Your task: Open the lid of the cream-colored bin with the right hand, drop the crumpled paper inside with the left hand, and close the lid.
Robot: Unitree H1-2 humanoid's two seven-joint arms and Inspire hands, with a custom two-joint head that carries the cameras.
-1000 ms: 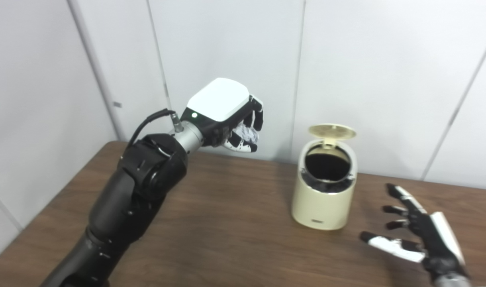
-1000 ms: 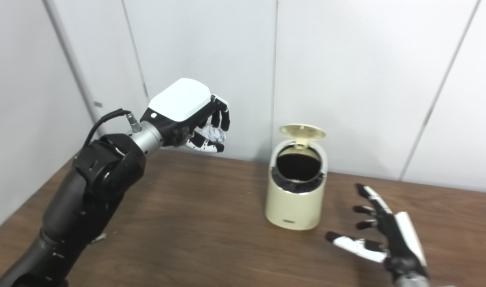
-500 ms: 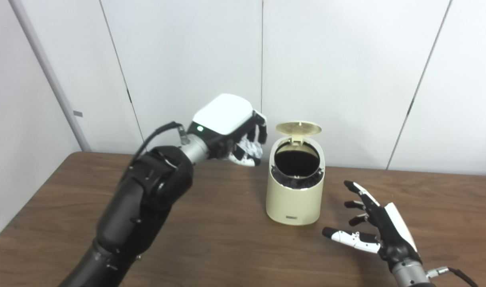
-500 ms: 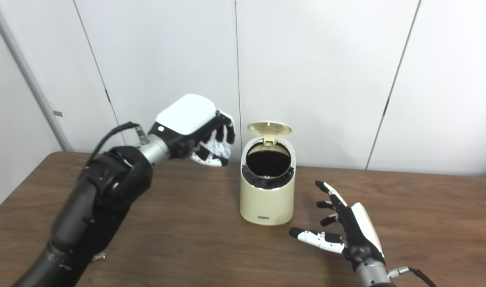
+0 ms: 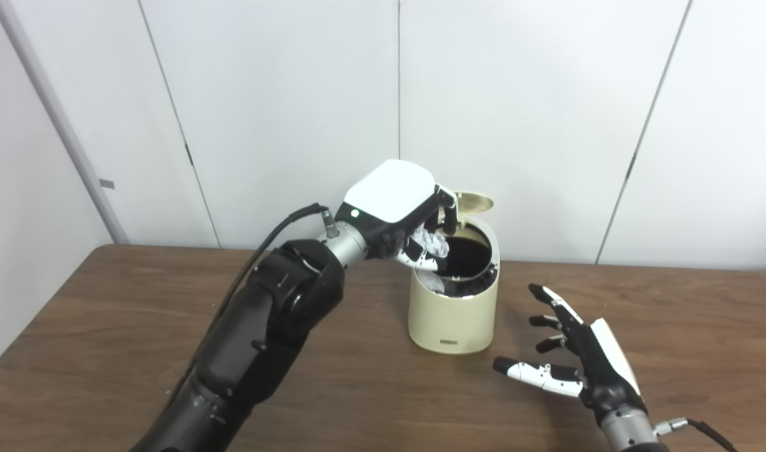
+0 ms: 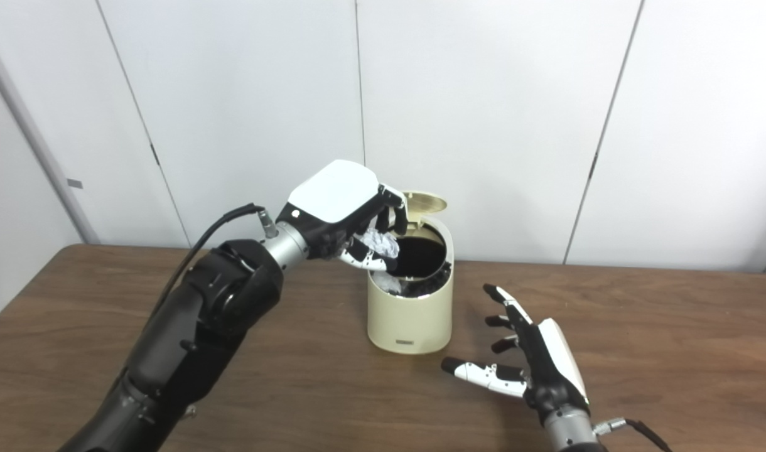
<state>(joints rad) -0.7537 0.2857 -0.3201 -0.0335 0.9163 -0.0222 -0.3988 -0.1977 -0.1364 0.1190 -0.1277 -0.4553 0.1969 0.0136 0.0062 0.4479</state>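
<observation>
A cream-colored bin (image 5: 452, 317) stands on the brown table (image 5: 107, 326), near its back edge. Its round lid (image 5: 472, 201) is tipped up behind the dark opening. My left hand (image 5: 395, 210) hovers over the left rim of that opening, shut on a crumpled white paper (image 5: 431, 241). A bit of white reflects on the bin's glossy front rim under the hand. My right hand (image 5: 577, 364) rests low to the right of the bin, open, fingers spread, touching nothing.
White wall panels (image 5: 515, 94) rise right behind the table. Bare wood stretches left and right of the bin. A black cable (image 5: 276, 232) loops off the left wrist.
The left hand has carried the paper rightward from beside the bin to above its opening. The head camera has shifted, moving the whole scene. The right hand stays open by the bin.
</observation>
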